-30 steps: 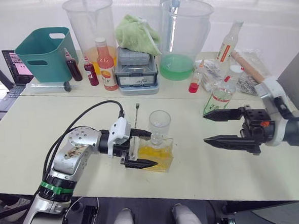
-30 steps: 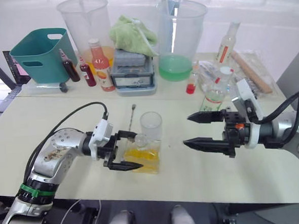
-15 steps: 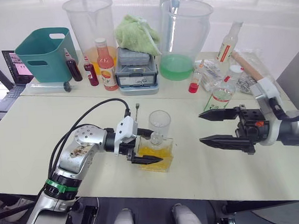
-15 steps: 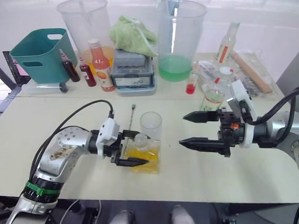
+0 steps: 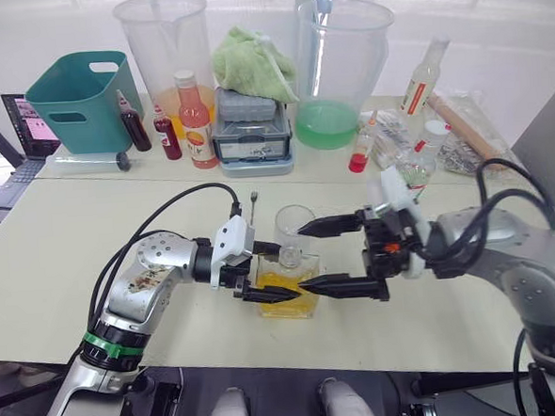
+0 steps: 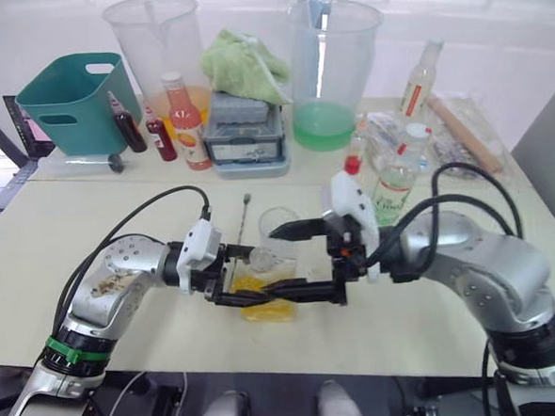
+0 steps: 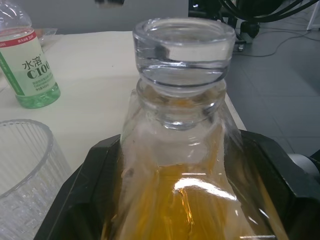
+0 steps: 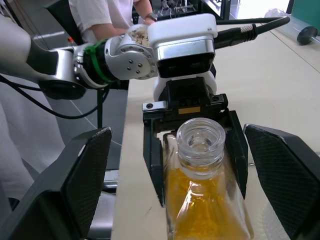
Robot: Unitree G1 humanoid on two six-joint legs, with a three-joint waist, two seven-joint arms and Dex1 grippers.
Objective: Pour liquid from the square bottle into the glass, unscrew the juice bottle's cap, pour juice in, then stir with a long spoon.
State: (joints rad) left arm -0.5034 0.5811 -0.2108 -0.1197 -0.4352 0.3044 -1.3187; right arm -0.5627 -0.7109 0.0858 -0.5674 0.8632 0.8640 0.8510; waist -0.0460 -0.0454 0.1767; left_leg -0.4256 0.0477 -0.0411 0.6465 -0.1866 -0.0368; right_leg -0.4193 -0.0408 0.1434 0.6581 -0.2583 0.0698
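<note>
The square bottle (image 5: 284,307), holding yellow liquid, stands on the table with its mouth uncapped. My left gripper (image 5: 283,274) is shut on it from the left; its black fingers (image 7: 95,190) press both sides. From the right, my right gripper (image 5: 300,259) stands wide open, one finger (image 8: 85,185) on each side of the bottle and not touching it. The empty glass (image 5: 291,224) stands just behind the bottle. The long spoon (image 5: 253,214) lies left of the glass. The juice bottle (image 6: 389,190) stands back right with its cap (image 6: 412,136) on.
Along the back stand a teal bin (image 5: 82,97), two big clear jugs (image 5: 169,45) (image 5: 344,62), a white-capped pink-orange bottle (image 5: 195,119), a grey box (image 5: 252,125) under a green cloth (image 5: 255,63), and a slim red-label bottle (image 5: 425,76). A person (image 8: 115,15) stands beyond my left arm.
My right gripper has swung left across the table, from open space near the juice bottle to either side of the square bottle. The left gripper has closed in on the bottle.
</note>
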